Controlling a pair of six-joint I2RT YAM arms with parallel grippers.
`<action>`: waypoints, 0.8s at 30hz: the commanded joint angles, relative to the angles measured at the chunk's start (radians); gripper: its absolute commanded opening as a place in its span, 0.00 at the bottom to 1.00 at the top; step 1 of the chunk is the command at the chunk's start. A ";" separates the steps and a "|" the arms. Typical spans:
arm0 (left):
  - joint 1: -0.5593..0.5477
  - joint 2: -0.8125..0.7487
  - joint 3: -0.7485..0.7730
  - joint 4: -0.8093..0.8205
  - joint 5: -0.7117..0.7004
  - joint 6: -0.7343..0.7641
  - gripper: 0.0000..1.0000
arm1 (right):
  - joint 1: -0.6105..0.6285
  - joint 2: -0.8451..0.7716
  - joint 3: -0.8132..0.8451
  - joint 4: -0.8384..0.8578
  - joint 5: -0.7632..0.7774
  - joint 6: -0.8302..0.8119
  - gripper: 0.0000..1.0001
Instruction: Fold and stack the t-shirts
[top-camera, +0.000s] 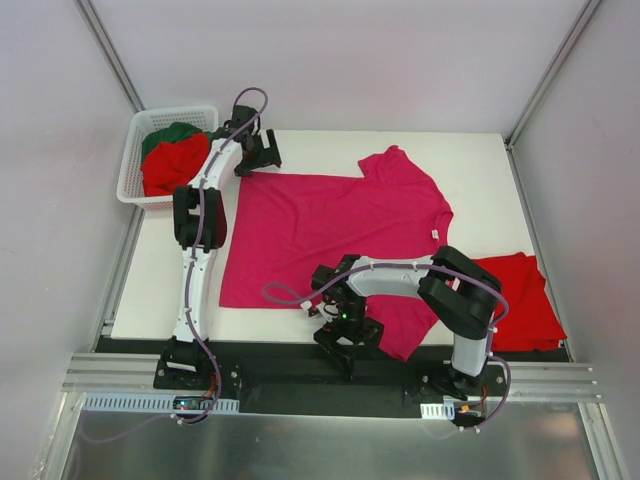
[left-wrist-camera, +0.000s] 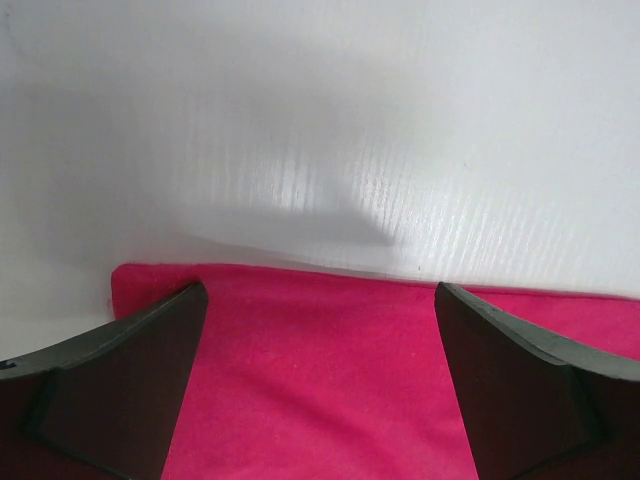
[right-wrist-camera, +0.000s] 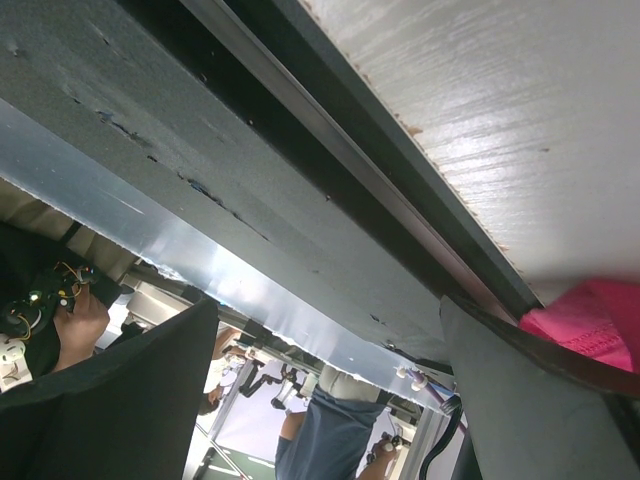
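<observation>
A magenta-pink t-shirt (top-camera: 330, 225) lies spread flat on the white table (top-camera: 480, 170). My left gripper (top-camera: 262, 157) hovers over its far left corner, open. In the left wrist view the pink cloth (left-wrist-camera: 320, 380) lies below and between the open fingers (left-wrist-camera: 130, 370), with its edge against the bare white table (left-wrist-camera: 320, 150); nothing is held. My right gripper (top-camera: 348, 338) is low at the table's near edge by the shirt's near hem, open and empty. The right wrist view shows its gripper (right-wrist-camera: 328, 305) looking past the table edge, with a bit of pink cloth (right-wrist-camera: 590, 320) by the right finger.
A red t-shirt (top-camera: 520, 295) lies folded at the near right of the table. A white lattice basket (top-camera: 135, 165) at the far left holds a red shirt (top-camera: 172, 168) and a dark green one (top-camera: 170, 135). A black rail (top-camera: 280, 355) runs along the near edge.
</observation>
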 joint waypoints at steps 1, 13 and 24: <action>0.026 0.051 0.025 0.001 0.027 -0.048 0.99 | 0.004 -0.035 0.009 -0.050 -0.010 0.007 0.96; 0.025 -0.085 0.050 0.051 0.113 -0.114 0.99 | 0.007 -0.018 0.032 -0.041 -0.009 0.014 0.96; -0.076 -0.587 -0.102 0.054 0.285 -0.197 0.99 | 0.001 -0.154 0.131 0.010 0.250 0.089 0.96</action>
